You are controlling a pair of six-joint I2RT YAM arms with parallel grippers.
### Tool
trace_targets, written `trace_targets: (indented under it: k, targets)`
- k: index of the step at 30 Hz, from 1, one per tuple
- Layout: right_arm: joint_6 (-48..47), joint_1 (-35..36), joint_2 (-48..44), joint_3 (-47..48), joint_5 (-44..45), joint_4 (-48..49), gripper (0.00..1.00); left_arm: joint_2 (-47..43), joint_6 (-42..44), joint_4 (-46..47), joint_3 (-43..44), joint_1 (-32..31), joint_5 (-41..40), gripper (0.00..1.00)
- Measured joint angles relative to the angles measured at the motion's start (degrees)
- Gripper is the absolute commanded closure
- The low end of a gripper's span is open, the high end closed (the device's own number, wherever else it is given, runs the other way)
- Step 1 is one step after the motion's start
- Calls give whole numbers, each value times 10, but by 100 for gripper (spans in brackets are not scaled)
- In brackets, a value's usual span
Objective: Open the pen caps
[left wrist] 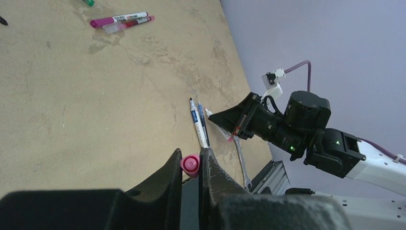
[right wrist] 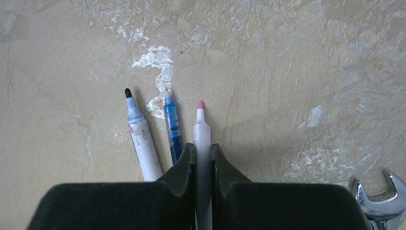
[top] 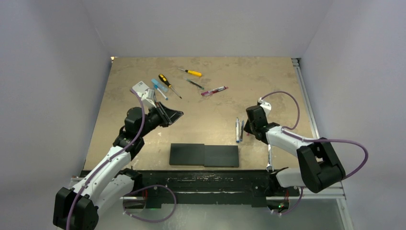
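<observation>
From above, a tan desk (top: pixel 143 139) carries a yellow-handled screwdriver (top: pixel 191 72), a black-and-yellow screwdriver (top: pixel 167 82), two blue-capped pens (top: pixel 157 85) and a pair of magenta-capped pens (top: pixel 214 90), all along the far side. A black pad (top: pixel 204 155) lies near the front edge. The left tool (top: pixel 173 115) is raised over the left of the desk; what it holds is too small to make out here. The right tool (top: pixel 245 128) sits low, just beside two uncapped pens (top: pixel 238 130), with a wrench (top: pixel 270 158) nearby. From the left wrist camera, the left tool (left wrist: pixel 191 153) is closed on a small pink cap (left wrist: pixel 190 164), pinched between its black fingers (left wrist: pixel 167 175) above the desk. Beyond it, the uncapped pens (left wrist: pixel 198 127) lie side by side, and the right tool (left wrist: pixel 218 120) holds a white pen by its barrel. The magenta-capped pens (left wrist: pixel 119 20) lie well away at the top. From the right wrist camera, the right tool (right wrist: pixel 202 147) is clamped on the white pen (right wrist: pixel 201 124), whose bare pink tip points away. Left of it lie a white-barrelled pen with a black tip (right wrist: pixel 141 143) and a blue pen (right wrist: pixel 172 127), both uncapped. The wrench (right wrist: pixel 380 201) shows at the lower right.
</observation>
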Motion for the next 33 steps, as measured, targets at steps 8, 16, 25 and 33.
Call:
trace_targets:
  k: [8, 16, 25, 33]
  targets:
    - [5, -2, 0, 3, -14, -1, 79, -3, -2, 4, -5, -2, 0, 100]
    - [9, -2, 0, 3, -24, -23, 77, -4, -2, 4, -5, -2, 0, 100]
    - [10, -2, -10, 3, -31, -31, 61, -4, 0, 2, -5, -2, -1, 100]
    - [6, -2, -109, 26, -37, -59, 40, -5, 38, -145, 53, -3, -83, 100]
